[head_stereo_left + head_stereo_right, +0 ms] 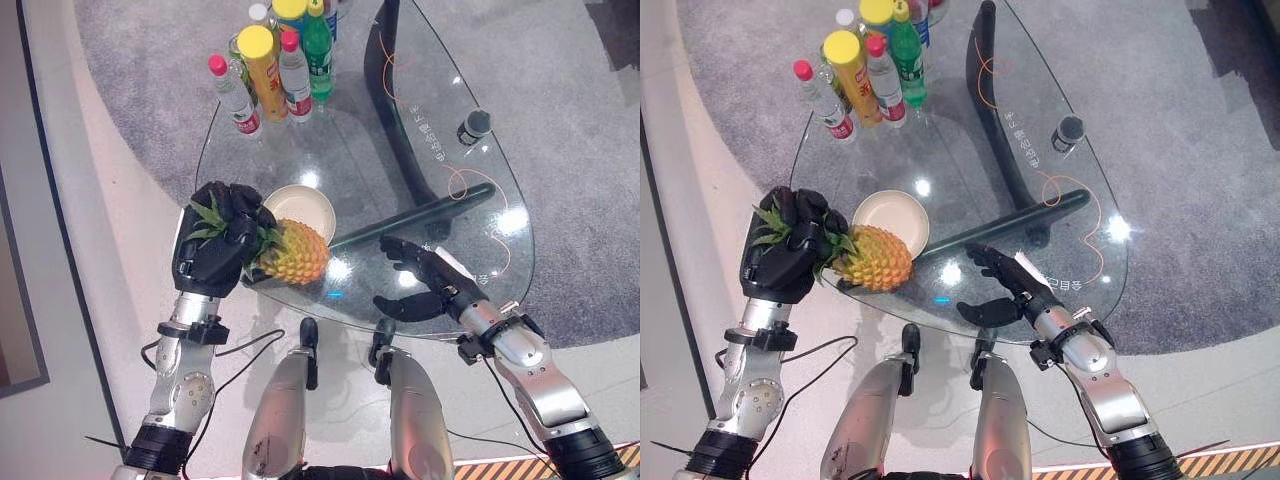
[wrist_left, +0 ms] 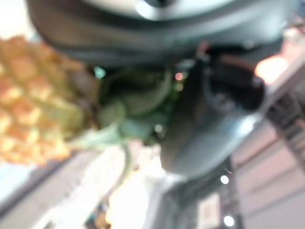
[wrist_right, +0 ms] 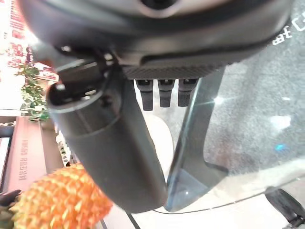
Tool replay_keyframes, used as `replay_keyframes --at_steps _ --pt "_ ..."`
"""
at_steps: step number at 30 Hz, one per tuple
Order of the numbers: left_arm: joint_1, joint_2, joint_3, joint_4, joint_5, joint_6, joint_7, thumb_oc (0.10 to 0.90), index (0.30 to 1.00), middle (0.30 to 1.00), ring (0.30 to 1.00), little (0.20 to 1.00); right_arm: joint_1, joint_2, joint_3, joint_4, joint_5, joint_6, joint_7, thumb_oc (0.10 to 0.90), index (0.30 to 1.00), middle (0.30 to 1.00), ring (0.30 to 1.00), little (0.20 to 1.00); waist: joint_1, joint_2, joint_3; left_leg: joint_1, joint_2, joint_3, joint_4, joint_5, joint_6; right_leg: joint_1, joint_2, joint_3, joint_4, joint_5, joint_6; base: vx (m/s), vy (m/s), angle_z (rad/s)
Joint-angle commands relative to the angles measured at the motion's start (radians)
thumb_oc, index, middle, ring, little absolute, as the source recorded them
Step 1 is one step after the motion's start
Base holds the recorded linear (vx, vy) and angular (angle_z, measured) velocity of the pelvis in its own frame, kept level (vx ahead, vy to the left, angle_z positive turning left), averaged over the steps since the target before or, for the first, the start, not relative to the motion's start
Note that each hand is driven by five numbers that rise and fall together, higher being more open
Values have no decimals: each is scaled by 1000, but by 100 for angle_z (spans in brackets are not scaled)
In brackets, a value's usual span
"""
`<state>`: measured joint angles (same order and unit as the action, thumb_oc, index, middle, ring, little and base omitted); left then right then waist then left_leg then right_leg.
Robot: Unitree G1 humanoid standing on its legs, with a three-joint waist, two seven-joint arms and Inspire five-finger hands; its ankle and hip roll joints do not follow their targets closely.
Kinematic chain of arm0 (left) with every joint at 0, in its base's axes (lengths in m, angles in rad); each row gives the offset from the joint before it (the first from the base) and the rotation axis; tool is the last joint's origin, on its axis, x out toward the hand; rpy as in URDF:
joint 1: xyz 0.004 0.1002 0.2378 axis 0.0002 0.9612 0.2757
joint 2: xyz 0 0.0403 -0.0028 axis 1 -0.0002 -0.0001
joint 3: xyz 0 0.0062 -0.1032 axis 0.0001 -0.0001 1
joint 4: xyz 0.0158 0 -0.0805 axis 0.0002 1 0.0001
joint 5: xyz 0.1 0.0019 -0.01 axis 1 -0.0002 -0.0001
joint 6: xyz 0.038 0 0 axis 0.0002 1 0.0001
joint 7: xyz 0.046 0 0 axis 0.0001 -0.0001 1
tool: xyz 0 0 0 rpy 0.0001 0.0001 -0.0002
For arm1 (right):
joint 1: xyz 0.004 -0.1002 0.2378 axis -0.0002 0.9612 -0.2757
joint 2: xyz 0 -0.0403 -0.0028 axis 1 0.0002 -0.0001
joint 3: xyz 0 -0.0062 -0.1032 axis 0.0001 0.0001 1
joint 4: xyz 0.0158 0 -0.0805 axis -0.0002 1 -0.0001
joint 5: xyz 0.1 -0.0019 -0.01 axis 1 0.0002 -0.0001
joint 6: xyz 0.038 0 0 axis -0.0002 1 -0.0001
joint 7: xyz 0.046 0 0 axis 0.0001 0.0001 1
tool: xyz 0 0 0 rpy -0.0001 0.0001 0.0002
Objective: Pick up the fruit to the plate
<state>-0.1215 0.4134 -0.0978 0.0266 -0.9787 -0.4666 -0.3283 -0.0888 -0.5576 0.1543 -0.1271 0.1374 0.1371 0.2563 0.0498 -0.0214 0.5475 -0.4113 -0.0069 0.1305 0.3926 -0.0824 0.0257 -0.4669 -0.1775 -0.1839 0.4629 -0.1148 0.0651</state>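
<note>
Pineapple (image 1: 295, 253) crown gripped by curled left hand (image 1: 212, 248), higher than plate (image 1: 300, 210) on glass worktop (image 1: 400, 170); right hand (image 1: 425, 280) relaxed, empty.

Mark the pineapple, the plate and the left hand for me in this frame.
pineapple (image 1: 294, 253): left eye view, on the yellow body of the fruit.
plate (image 1: 318, 205): left eye view, on its bare inner surface near the far rim.
left hand (image 1: 213, 245): left eye view, on the hand's dark back, curled round the crown.

A clear glass tabletop (image 1: 400, 170) carries a cluster of bottles and a yellow-lidded can (image 1: 275, 60) at its far end. A pale plate (image 1: 300, 208) sits near the near edge, with a pineapple (image 1: 295, 252) held up by its crown, clear of the glass.
</note>
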Motion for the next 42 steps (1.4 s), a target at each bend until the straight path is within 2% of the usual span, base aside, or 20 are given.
replay_keyframes --at_steps 1,6,12,15,17,31,37,42 --pt "-60 18 65 -173 127 -162 59 100 300 300 300 200 -37 -34 36 -70 18 6 64 800 900 900 900 900 -1 22 -28 5 -54 29 51 -79 29 -16 49 -29 89 0 30 0 0 0" --pt "-74 33 67 -161 282 -221 186 100 300 300 300 200 -19 -24 82 -43 51 50 101 800 900 900 900 900 -2 18 -28 -29 -51 30 59 -76 27 -47 52 -25 91 0 30 -1 6 0" --pt "-126 58 68 -101 436 -303 335 100 300 300 300 200 -35 -21 141 13 72 66 123 800 900 900 900 900 -8 17 -28 -97 -41 44 72 -69 23 -114 58 -18 94 8 29 -15 55 -1" --pt "-162 76 57 -70 612 -345 478 100 300 300 300 200 -58 -21 171 29 84 84 126 800 900 900 900 900 -14 14 -28 -131 -36 51 80 -68 22 -150 62 -12 102 12 31 -7 49 -3" --pt "-195 95 52 -59 677 -352 542 100 300 300 300 200 -73 -24 187 28 100 103 131 800 900 900 900 900 -17 11 -28 -156 -33 55 87 -66 21 -176 65 -8 106 16 31 -6 36 -2" --pt "-321 103 17 17 840 -401 709 100 300 300 300 200 -157 -3 255 79 114 153 138 800 900 900 900 900 -35 3 -28 -266 -37 67 97 -58 14 -294 85 9 117 37 32 3 35 -4" --pt "-360 107 17 57 842 -424 742 100 300 300 300 200 -183 -9 264 96 123 173 129 800 900 900 900 900 -43 6 -28 -293 -43 70 94 -55 15 -330 91 19 117 46 31 7 31 -2" --pt "-391 111 13 117 914 -412 859 100 300 300 300 200 -203 -4 267 115 114 179 146 800 900 900 900 900 -53 8 -28 -327 -46 73 96 -51 9 -361 95 23 108 54 28 1 45 -4"
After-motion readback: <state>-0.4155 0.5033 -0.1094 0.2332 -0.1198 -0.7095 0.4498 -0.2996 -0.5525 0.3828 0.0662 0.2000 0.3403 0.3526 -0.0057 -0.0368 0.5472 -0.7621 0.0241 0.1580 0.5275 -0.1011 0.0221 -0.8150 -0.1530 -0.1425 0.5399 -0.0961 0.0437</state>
